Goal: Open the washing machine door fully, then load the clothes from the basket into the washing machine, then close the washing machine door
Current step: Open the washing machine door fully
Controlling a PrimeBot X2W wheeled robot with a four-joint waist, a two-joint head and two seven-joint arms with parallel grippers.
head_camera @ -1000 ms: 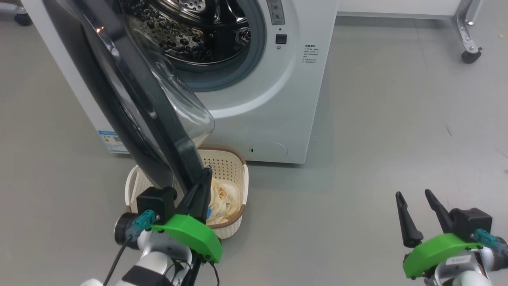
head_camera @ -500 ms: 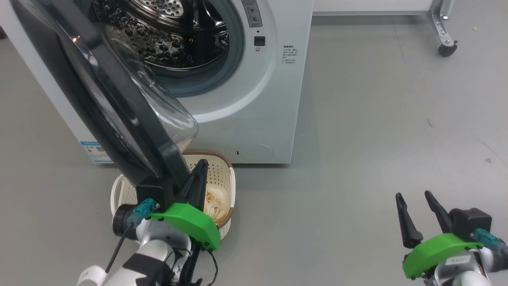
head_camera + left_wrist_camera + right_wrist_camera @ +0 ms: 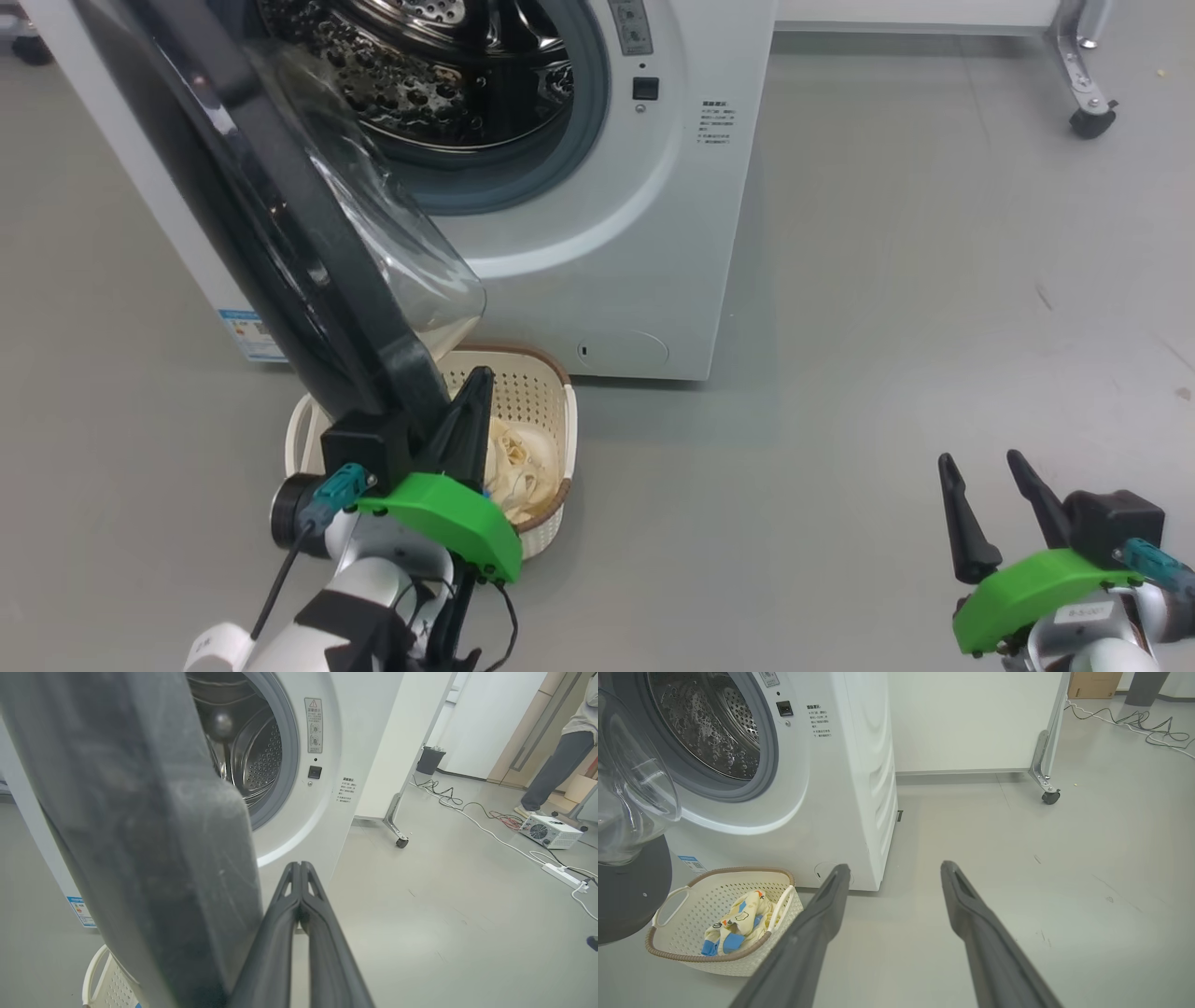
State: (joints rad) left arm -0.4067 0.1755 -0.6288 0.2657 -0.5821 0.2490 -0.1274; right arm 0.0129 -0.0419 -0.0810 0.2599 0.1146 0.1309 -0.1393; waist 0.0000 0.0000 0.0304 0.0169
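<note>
The black-rimmed round glass door (image 3: 308,252) is swinging wider, pushed leftward by the pinched-shut left hand (image 3: 479,383); right hand (image 3: 978,459) is idling, spread wide.

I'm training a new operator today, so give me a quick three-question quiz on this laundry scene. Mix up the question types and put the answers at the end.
1. True or false: the washing machine door stands open, showing the steel drum.
2. Where do the clothes lie? A) in the basket B) inside the drum C) on the bare floor
3. Fill in left or right: the ___ arm's fingers are pressed together.
Key: 1 true. 2 A. 3 left: the left fingers touch along their length, and the right fingers stand apart.
</note>
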